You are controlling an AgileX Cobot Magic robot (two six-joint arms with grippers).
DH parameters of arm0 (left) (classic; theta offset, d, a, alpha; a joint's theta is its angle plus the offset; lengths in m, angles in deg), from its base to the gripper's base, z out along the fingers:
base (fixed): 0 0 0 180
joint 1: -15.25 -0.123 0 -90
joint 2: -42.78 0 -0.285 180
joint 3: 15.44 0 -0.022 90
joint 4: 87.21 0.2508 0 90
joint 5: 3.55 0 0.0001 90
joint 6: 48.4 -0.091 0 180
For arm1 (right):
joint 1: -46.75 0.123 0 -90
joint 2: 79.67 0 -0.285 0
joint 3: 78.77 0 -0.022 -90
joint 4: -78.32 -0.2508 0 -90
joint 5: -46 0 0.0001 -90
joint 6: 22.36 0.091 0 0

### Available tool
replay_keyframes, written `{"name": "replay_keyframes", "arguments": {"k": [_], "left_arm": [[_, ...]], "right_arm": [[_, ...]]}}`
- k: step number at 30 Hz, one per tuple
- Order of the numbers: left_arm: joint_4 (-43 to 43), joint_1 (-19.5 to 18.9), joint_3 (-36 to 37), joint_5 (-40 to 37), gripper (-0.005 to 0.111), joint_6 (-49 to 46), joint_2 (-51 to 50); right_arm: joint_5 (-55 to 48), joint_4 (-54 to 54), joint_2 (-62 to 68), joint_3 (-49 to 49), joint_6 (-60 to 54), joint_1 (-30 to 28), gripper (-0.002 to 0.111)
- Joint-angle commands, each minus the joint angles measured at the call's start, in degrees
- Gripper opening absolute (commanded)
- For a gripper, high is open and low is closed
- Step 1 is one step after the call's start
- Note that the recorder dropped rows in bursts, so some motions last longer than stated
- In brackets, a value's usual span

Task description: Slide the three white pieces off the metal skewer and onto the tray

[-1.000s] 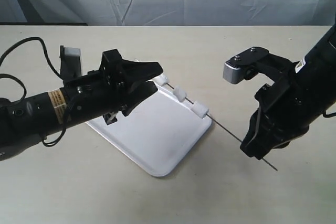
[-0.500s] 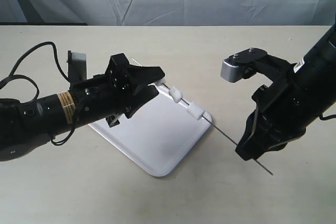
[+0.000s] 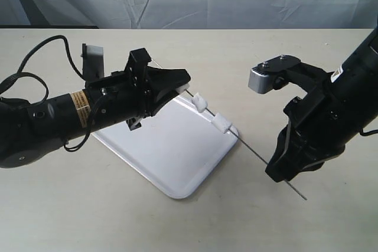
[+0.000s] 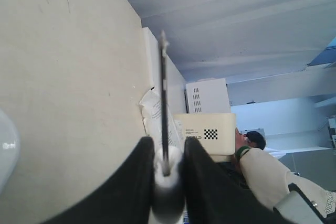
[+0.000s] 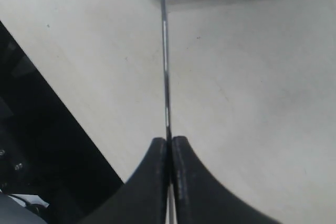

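Holding the thin grey metal skewer (image 3: 254, 152) up off the pale beige surface (image 3: 195, 222), the right gripper (image 3: 279, 172) is clamped tight on the rod close to one end. A short bit of rod pokes out past it. The right wrist view shows the same thing: the right gripper (image 5: 169, 145) has its jaws pressed together with the skewer (image 5: 165, 51) between them.

The skewer slants from there toward the far edge of the surface. It crosses over one side of the flat shiny white plastic tray (image 3: 171, 151). The tray lies flat near the middle of the surface, with a corner turned to the near edge.

The left gripper (image 3: 182, 84) sits at the other part of the skewer, over the tray's far corner. In the left wrist view its jaws are narrow and squeeze a small soft white piece (image 4: 168, 182) that the skewer (image 4: 164, 103) runs through.

A second white piece (image 3: 200, 101) and a third white piece (image 3: 221, 123) sit on the skewer with a gap between them. They are between the two grippers and over the tray's rim. Whether they touch the rim cannot be told.
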Motion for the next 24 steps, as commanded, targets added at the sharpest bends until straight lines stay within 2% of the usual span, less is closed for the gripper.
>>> {"name": "replay_keyframes", "arguments": {"k": [1, 15, 18, 24], "left_arm": [[0.2, 0.2, -0.2, 0.5, 0.019, 0.0, -0.1], [-4.7, -0.1, -0.2, -3.8, 0.019, -0.5, -0.1], [-4.8, -2.1, -0.2, -3.2, 0.019, -0.5, -0.1], [0.8, -8.5, -0.2, -1.4, 0.019, -0.3, -0.1]], "right_arm": [[-0.4, 0.8, -0.6, 0.2, -0.4, 0.1, -0.001], [-1.7, 3.6, -0.6, 0.2, -0.4, 0.1, -0.001], [-2.3, 5.1, -0.6, 0.2, -0.2, 0.1, -0.001], [-4.0, 6.7, -0.7, 0.2, -0.2, 0.1, -0.001]]}}
